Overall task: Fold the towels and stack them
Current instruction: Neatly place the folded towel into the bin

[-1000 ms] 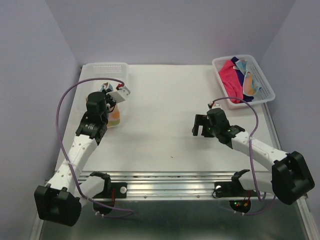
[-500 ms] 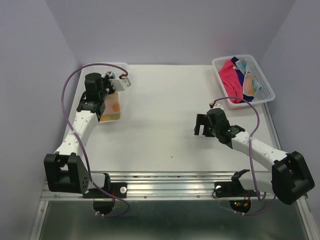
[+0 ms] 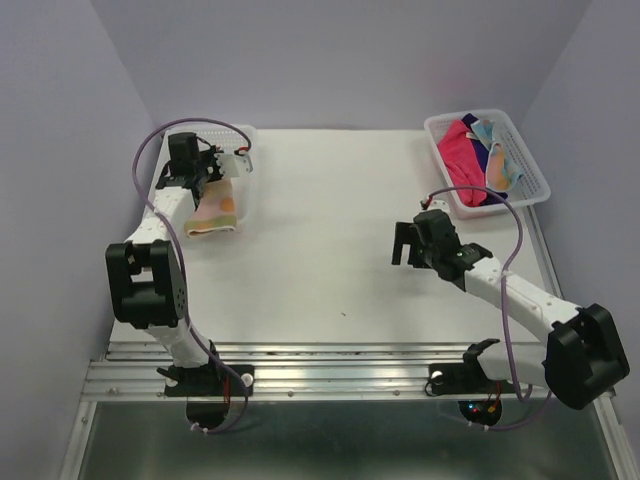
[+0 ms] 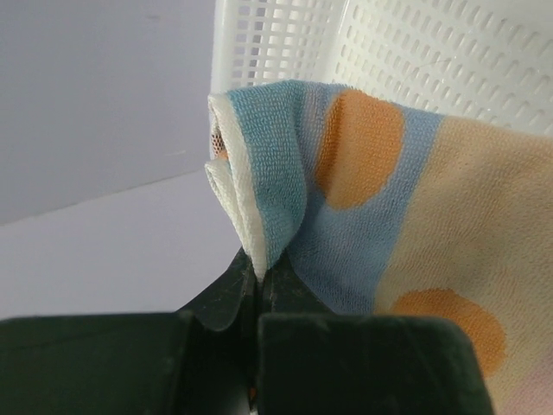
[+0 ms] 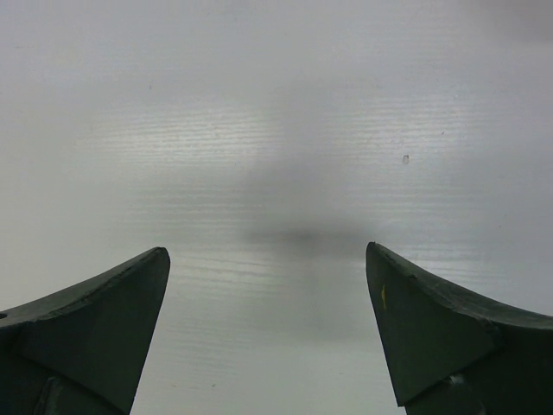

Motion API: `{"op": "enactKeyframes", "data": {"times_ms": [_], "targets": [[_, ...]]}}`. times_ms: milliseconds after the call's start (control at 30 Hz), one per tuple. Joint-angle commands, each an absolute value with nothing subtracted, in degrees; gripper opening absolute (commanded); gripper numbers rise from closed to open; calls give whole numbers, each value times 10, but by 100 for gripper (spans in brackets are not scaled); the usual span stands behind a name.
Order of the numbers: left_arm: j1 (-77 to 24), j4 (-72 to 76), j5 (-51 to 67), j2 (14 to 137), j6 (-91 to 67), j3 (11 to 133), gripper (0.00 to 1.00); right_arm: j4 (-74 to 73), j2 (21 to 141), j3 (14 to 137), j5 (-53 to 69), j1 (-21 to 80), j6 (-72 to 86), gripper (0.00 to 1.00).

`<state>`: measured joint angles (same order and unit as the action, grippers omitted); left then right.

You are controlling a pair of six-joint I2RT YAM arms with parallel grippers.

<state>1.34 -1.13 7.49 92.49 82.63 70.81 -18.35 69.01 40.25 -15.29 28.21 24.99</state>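
**Dotted towel held at the left basket**

The left gripper (image 4: 257, 275) is pinched tight on the doubled edge of a polka-dot towel (image 4: 371, 199), which hangs at the left basket (image 3: 212, 131). This looks like the stacking step: next, lower the towel flat and let go. The right gripper (image 5: 268, 259) stands wide, holding nothing, over the table (image 3: 320, 220). The other towels (image 3: 462, 155) lie heaped in the right basket (image 3: 530, 185). No writing is legible

Even light; the right tool (image 5: 267, 249) casts a blurred shadow on the table (image 5: 276, 104).
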Motion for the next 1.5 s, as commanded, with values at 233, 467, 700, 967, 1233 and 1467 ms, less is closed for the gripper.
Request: {"op": "enactKeyframes", "data": {"times_ms": [233, 467, 700, 967, 1233, 1467], "targets": [[31, -16, 98, 1063, 871, 810, 0, -224, 673, 497, -239, 285, 236, 100], [32, -12, 112, 1127, 869, 866, 0, -213, 695, 517, -254, 284, 229, 100], [31, -7, 126, 1157, 846, 904, 0, -195, 721, 524, -253, 285, 229, 100], [28, -7, 91, 1171, 803, 921, 99, -188, 741, 539, -244, 285, 214, 100], [23, 59, 82, 1088, 598, 956, 99, -156, 744, 599, -304, 284, 216, 100], [2, 111, 77, 971, 300, 978, 99, -211, 852, 765, -290, 201, 256, 100]]}}
